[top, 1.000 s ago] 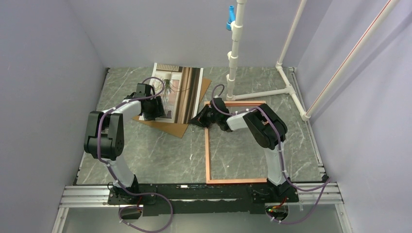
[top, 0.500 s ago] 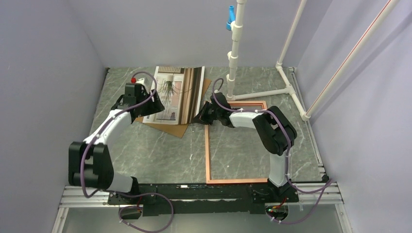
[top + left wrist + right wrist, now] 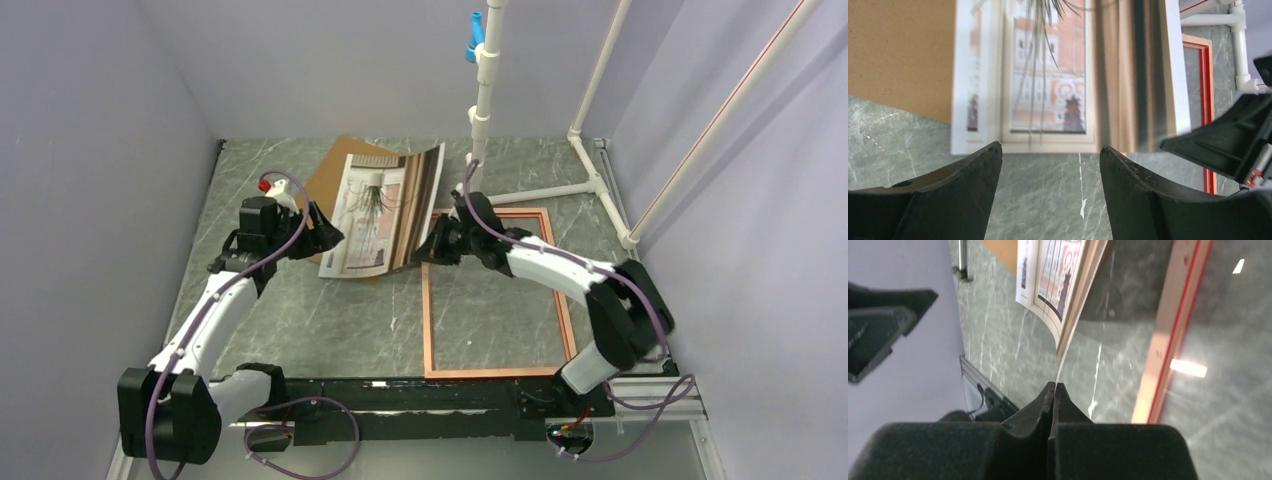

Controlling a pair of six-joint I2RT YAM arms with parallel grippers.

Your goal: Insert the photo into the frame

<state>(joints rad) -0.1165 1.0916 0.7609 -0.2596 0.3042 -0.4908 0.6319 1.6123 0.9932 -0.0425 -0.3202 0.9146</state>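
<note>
Photo [image 3: 385, 215]: raised and bowed at the far middle of the table [image 3: 330, 320], print side up. Its left part sits over the brown backing board [image 3: 335, 170], and its right edge is just left of the far-left corner of the frame [image 3: 430, 320].

My right gripper [image 3: 437, 245] is pinched shut on that right edge, a thin hold at the margin only. My left gripper [image 3: 320, 232] stands wide apart beside the near-left corner of the sheet, holding nothing.

The frame lies flat on the right half of the table, reaching to its near edge, with nothing inside it.

Assessment: the step in hand is the carry across.

Recommended:
- My left jaws take the free corner so the paper neither sags nor creases.
- Both arms travel right together.
- The sheet is kept square to the frame's left rail.
- One edge is seated first, then the rest lowered.
</note>
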